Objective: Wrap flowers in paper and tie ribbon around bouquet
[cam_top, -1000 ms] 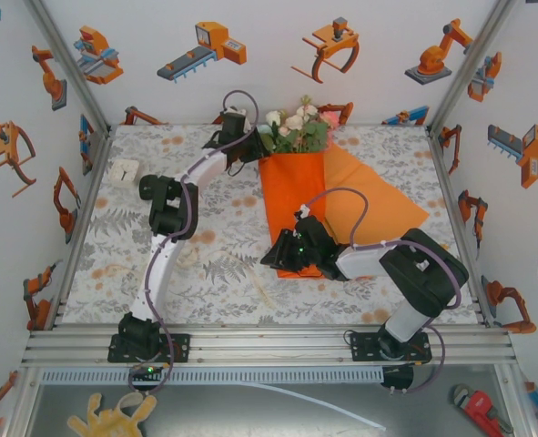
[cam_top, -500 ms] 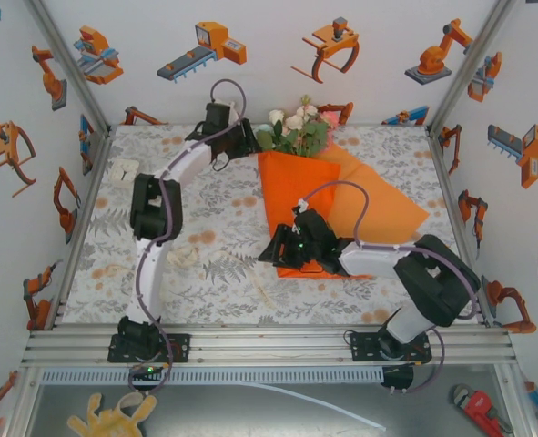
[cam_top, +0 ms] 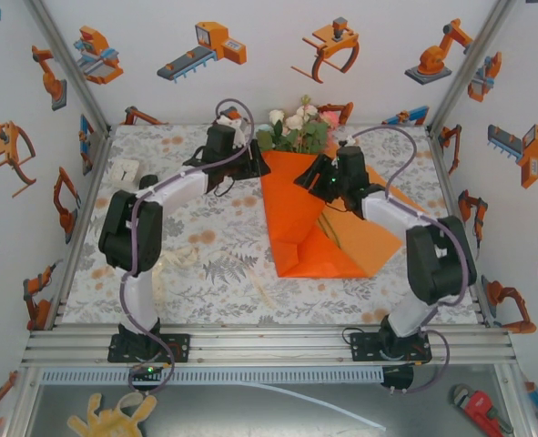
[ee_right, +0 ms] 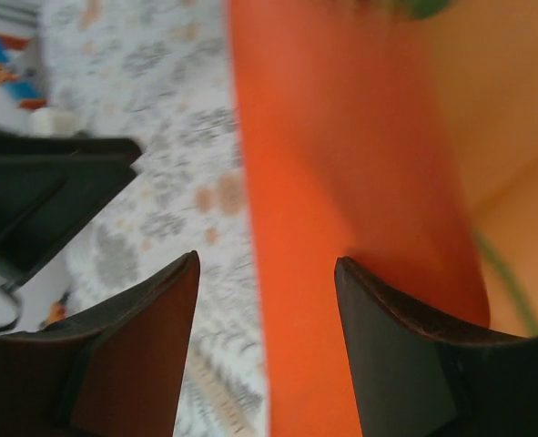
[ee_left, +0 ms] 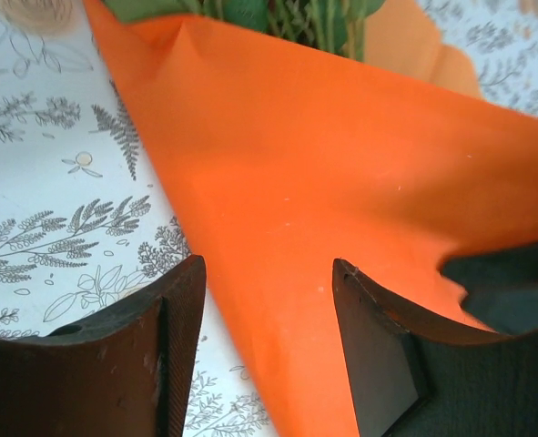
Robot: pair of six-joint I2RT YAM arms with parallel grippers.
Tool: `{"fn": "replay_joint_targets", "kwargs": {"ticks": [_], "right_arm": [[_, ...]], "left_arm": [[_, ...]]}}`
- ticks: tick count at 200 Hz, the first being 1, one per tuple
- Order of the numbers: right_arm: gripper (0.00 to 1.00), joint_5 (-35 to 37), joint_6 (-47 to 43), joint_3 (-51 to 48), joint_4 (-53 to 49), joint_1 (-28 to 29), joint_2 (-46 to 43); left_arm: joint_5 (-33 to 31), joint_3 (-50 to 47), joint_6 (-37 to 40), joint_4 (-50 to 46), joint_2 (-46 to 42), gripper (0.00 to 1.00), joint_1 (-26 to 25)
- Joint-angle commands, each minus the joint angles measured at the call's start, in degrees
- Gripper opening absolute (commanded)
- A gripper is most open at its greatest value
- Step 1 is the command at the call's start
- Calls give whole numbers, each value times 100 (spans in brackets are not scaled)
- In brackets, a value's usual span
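Right arm has swung from the paper's near end up to its far end, and we see one flap now folded over the stems. Top view: left gripper [cam_top: 255,166] and right gripper [cam_top: 312,173] flank the paper [cam_top: 300,228] at its neck, with the flowers [cam_top: 296,132] just beyond both. Left wrist: jaws apart, nothing held, folded orange edge just ahead and below. Right wrist: jaws apart too, orange fold ahead, blurred. We judge wrapping half done; next calls for pinching the flat flap nearside of the right gripper and folding it across. Tying comes later.
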Motion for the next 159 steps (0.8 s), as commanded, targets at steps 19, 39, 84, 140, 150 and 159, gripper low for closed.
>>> {"fn": "replay_joint_targets", "kwargs": {"ticks": [19, 39, 84, 140, 150, 159], "right_arm": [[57, 49, -1035, 515, -747, -126, 453], [57, -154, -1214, 806, -1087, -138, 166], [57, -548, -781, 256, -1204, 634, -1286], [49, -945, 504, -365, 37, 2276, -624], [46, -998, 382, -329, -72, 2294, -359], [44, -864, 250, -392, -246, 2279, -235]], "left_arm": [[47, 445, 115, 74, 552, 56, -58], [217, 800, 48, -32, 918, 56, -69], [328, 1237, -272, 219, 1643, 54, -79], [-112, 1560, -287, -184, 1777, 54, -93], [-166, 1616, -250, -248, 1805, 53, -93], [-156, 1656, -234, -266, 1831, 53, -87]]}}
